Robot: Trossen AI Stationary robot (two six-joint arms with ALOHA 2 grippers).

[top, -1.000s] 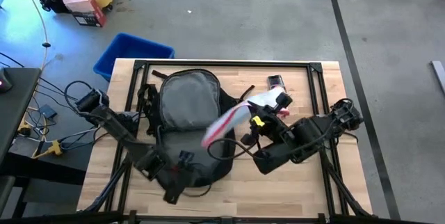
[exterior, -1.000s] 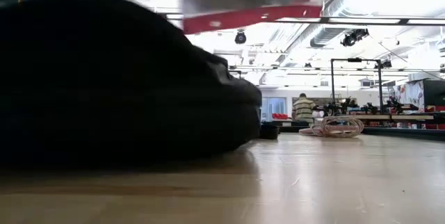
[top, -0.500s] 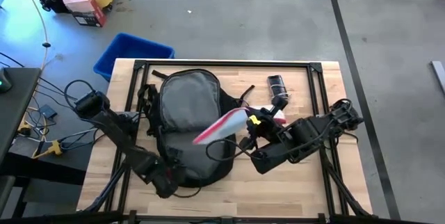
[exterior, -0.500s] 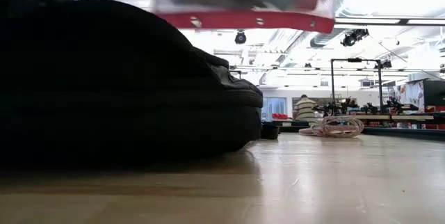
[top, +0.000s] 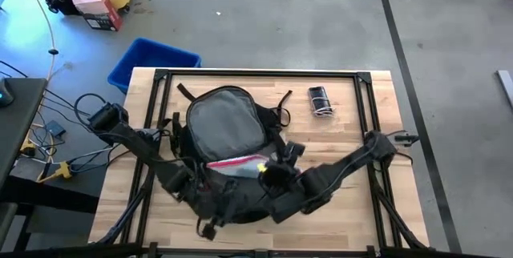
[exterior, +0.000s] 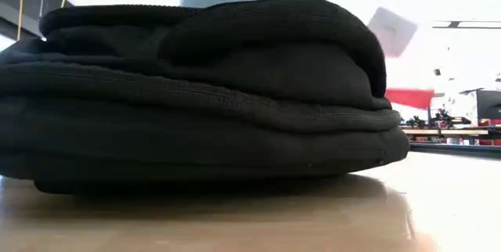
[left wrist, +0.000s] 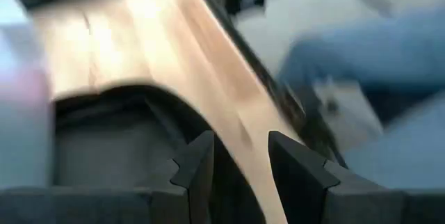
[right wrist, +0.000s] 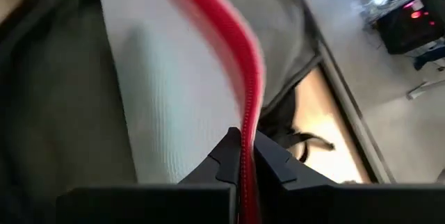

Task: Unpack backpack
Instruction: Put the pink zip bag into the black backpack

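bright overhead light; both wrist views smear with motion blur (low view's background glares white).

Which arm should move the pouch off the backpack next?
Right. Its gripper is shut on the pouch edge over the backpack; the left gripper is open, holding nothing.

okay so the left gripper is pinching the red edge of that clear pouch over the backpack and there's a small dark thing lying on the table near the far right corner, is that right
Not quite: the right gripper pinches the pouch by its red edge, as the right wrist view shows. The left gripper is open with nothing between its fingers. The rest holds: the pouch lies over the backpack, and the small dark thing lies near the table's far right corner.
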